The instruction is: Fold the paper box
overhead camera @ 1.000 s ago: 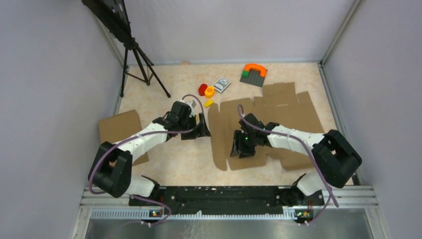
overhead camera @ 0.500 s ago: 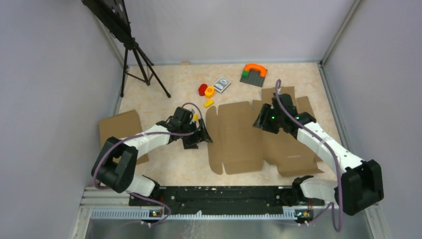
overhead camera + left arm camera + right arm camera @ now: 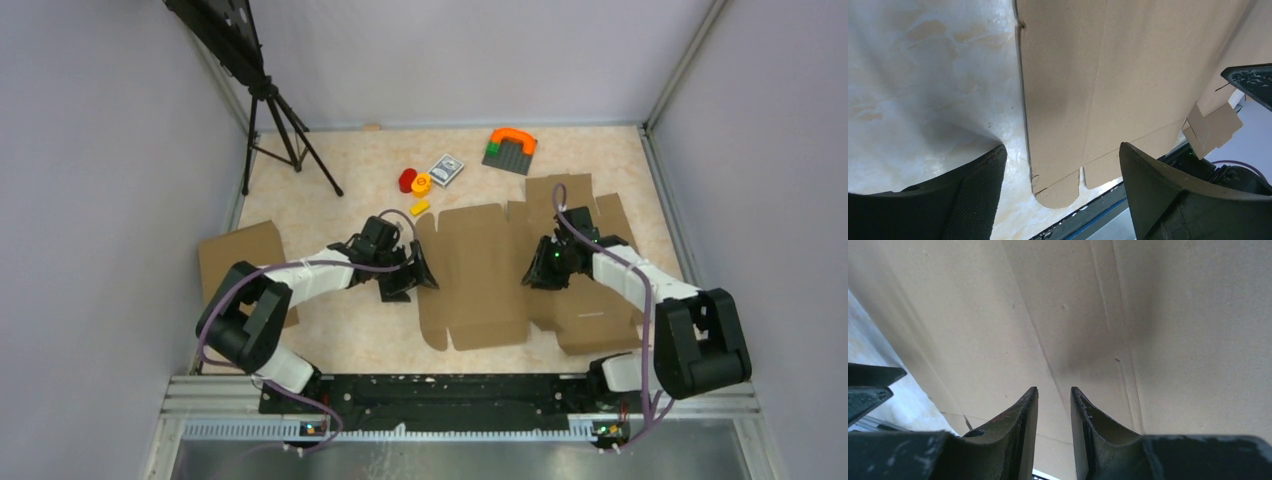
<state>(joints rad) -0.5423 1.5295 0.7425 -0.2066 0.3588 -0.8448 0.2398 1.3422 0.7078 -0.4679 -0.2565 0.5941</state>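
Paper box flat on desk: left hand released at its left edge; right hand barely parted, empty, probably pinning centre.

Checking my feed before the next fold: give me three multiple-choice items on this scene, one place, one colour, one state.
1. Where is the left pincer? A) at the paper box's left edge B) at its right edge C) on its middle panel
2. What colour is the arch on the grey plate? A) blue B) orange C) white
3. The paper box is: A) an unfolded sheet B) a closed box C) standing on edge
Answers: 1 A, the wrist view shows that edge between its jaws; 2 B, plain from above; 3 A, its flaps lie spread on the table.
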